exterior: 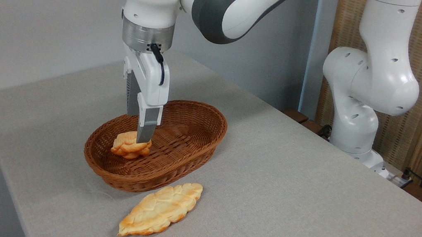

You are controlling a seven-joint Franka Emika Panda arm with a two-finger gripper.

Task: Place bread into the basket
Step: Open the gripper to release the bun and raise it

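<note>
Nearest, a long leaf-shaped braided loaf (160, 209) lay flat on the grey table (307, 200), just in front of the basket (194, 120). Behind it, the oval brown wicker basket held the bread (127, 145), a small golden bun, at its left end. The pincer (141, 139) pointed straight down, its fingers open above the bun. Farther back stood the arm's white base (353, 131).

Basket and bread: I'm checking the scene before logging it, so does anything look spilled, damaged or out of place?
Nothing stands out. The basket sits upright on the table, with the bread inside it at the gripper fingers. The long flat braided bread lies intact on the table beside the basket, outside it.
</note>
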